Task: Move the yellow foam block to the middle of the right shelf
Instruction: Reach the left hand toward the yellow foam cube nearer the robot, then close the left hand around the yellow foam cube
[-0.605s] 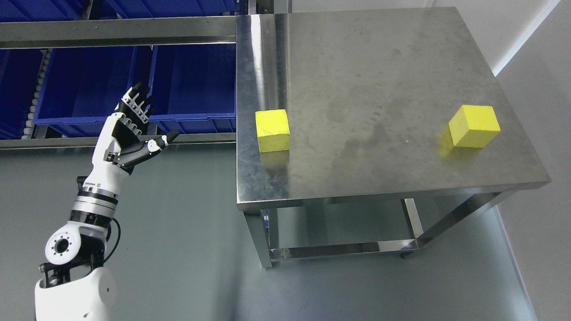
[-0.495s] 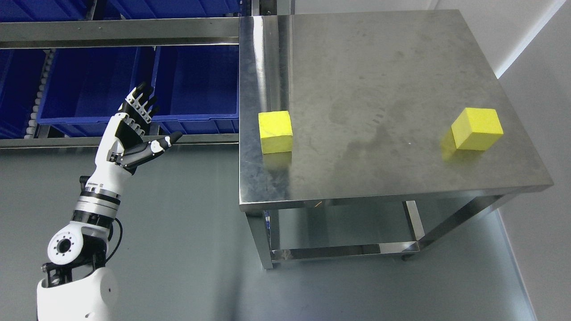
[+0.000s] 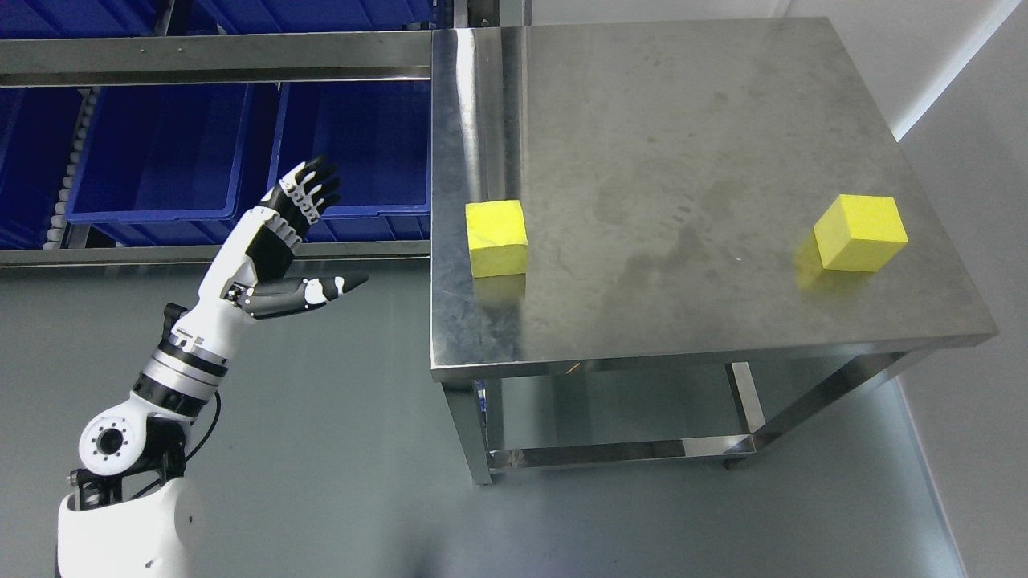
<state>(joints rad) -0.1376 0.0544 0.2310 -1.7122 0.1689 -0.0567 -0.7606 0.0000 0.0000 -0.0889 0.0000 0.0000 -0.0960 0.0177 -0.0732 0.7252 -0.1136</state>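
- One arm shows, the left, rising from the near left corner over the grey floor (image 3: 337,449); its white shoulder shell sits at the bottom edge, with the forearm angled up and to the right.
- At its end the left hand (image 3: 277,253) is released: the fingers (image 3: 309,186) are stretched out together toward the far side, the thumb (image 3: 325,287) juts out to the right, and nothing is held. It hangs in the air to the left of the table, apart from it.
- Right of the hand stands a steel table (image 3: 683,321), its near edge and legs in view, with a lower rail beneath.
- Two yellow foam blocks rest on the tabletop. The left yellow foam block (image 3: 495,238) sits just beside the table's left edge, well clear of the thumb tip. The right yellow foam block (image 3: 861,233) sits near the right edge, turned a little so one corner faces the near side. They are well apart from each other.
- Farther off on the left, a metal rack (image 3: 209,56) carries blue bins (image 3: 161,152) side by side; the fingertips overlap the near rim of one bin in the picture.
- Beyond the table on the far right runs a pale wall (image 3: 923,56).
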